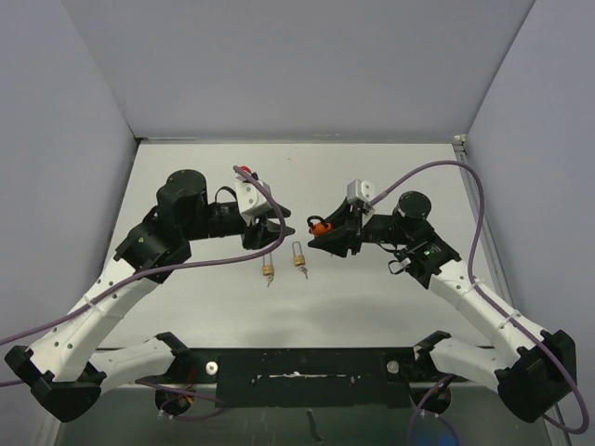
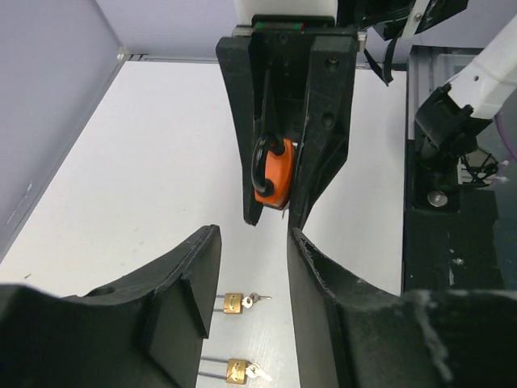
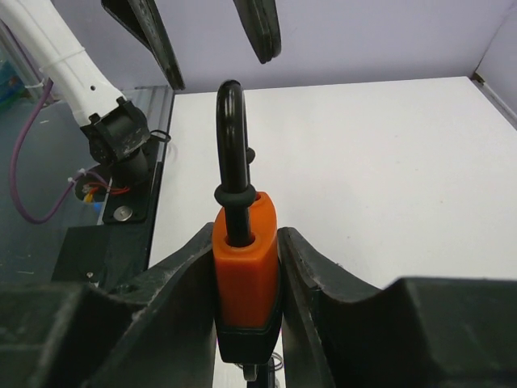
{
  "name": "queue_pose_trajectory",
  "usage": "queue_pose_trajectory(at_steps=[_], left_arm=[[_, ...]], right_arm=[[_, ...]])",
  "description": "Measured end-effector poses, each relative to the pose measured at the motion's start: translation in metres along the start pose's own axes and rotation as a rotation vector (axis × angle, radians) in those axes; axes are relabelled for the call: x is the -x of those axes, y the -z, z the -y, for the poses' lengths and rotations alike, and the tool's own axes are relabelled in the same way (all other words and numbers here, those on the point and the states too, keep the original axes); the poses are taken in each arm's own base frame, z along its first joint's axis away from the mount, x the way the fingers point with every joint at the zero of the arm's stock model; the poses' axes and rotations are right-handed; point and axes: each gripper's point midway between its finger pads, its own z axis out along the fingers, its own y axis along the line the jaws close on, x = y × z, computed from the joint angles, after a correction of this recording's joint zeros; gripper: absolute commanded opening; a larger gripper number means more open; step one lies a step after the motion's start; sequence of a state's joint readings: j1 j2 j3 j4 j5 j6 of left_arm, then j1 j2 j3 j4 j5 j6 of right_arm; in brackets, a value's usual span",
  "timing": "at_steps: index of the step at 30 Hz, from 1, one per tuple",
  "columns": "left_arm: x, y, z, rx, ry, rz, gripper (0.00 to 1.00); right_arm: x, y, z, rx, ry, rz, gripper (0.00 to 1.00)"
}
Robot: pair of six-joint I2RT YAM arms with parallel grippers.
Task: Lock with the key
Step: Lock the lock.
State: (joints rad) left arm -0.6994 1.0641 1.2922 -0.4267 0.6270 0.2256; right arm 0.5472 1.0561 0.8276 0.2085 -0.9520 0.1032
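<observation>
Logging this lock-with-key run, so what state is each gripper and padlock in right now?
left gripper: open, empty
right gripper: shut on orange padlock
orange padlock: clamped, shackle toward left gripper; latch unclear
left brass padlock: lying flat, key inserted
right brass padlock: lying flat, key inserted

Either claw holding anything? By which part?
Right claw grips the orange padlock by the sides of its body. Left claw is open and empty.

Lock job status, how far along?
Done: orange padlock is off the table, clamped in the right gripper. In hand: left gripper is open and empty, facing it. Left: two brass padlocks lie on the table, keys at their bases; whether the orange one is locked can't be told.
</observation>
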Motion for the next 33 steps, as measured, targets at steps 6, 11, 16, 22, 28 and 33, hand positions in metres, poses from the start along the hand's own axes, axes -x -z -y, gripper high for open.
queue_pose_trajectory(at_steps=[6, 11, 16, 22, 28, 33], left_arm=[[-0.011, -0.004, -0.002, 0.022, 0.019, 0.015, 0.22], [-0.011, -0.008, 0.003, -0.010, 0.022, 0.052, 0.20], [-0.003, -0.010, 0.002, -0.012, 0.016, 0.084, 0.20], [-0.006, -0.013, 0.001, -0.013, 0.016, 0.097, 0.22], [-0.018, -0.016, 0.002, -0.017, 0.042, 0.079, 0.30], [-0.015, -0.016, 0.004, -0.025, 0.051, 0.094, 0.38]], right_arm=[[0.005, 0.002, 0.000, 0.039, -0.003, 0.022, 0.00], [-0.003, -0.001, -0.006, 0.112, -0.034, 0.010, 0.00], [-0.008, -0.002, -0.011, 0.160, -0.059, 0.001, 0.00], [-0.009, -0.003, -0.011, 0.165, -0.067, 0.000, 0.00], [-0.007, -0.003, -0.011, 0.166, -0.068, 0.005, 0.00], [-0.008, -0.004, -0.011, 0.171, -0.072, 0.005, 0.00]])
